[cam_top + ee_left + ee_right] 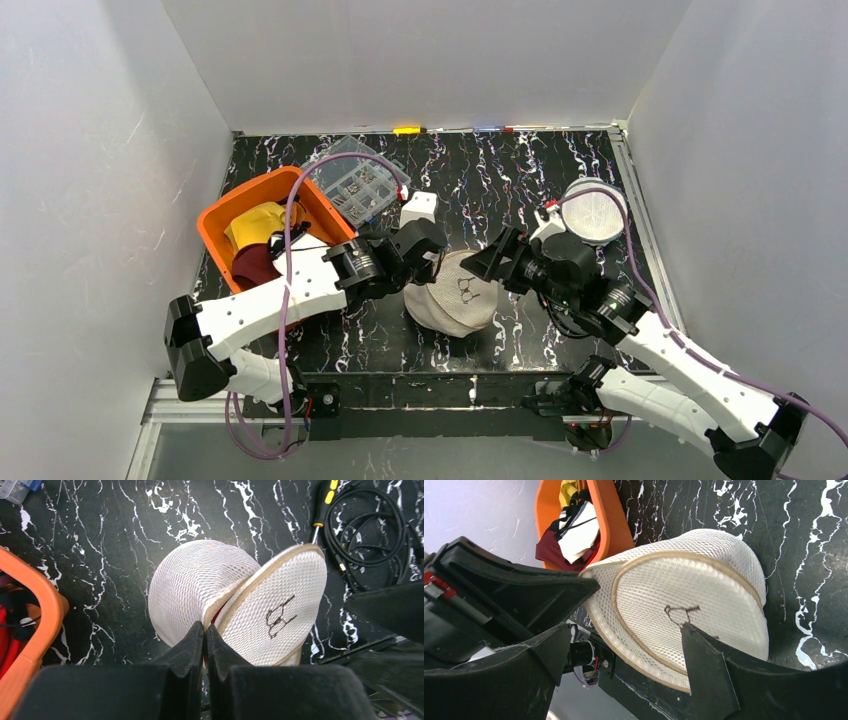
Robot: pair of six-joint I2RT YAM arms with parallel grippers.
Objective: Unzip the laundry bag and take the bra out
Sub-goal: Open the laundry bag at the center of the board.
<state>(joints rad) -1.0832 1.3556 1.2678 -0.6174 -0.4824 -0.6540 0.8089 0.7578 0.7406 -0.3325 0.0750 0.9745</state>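
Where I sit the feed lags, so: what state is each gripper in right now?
Left gripper: shut, tips at the zipper edge of the laundry bag.
Right gripper: open at the bag, holding nothing.

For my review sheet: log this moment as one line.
laundry bag: partly unzipped | left gripper: shut at its zipper seam | right gripper: open, facing it | bra: not out

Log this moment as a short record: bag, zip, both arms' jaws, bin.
bag: white mesh laundry bag, mid-table
zip: partly open, red fabric showing in the gap
left gripper: jaws shut at the zip seam; whether they pinch anything is unclear
right gripper: jaws open, one on either side of the bag's flap
bin: orange bin, clothes inside, on the left arm's side
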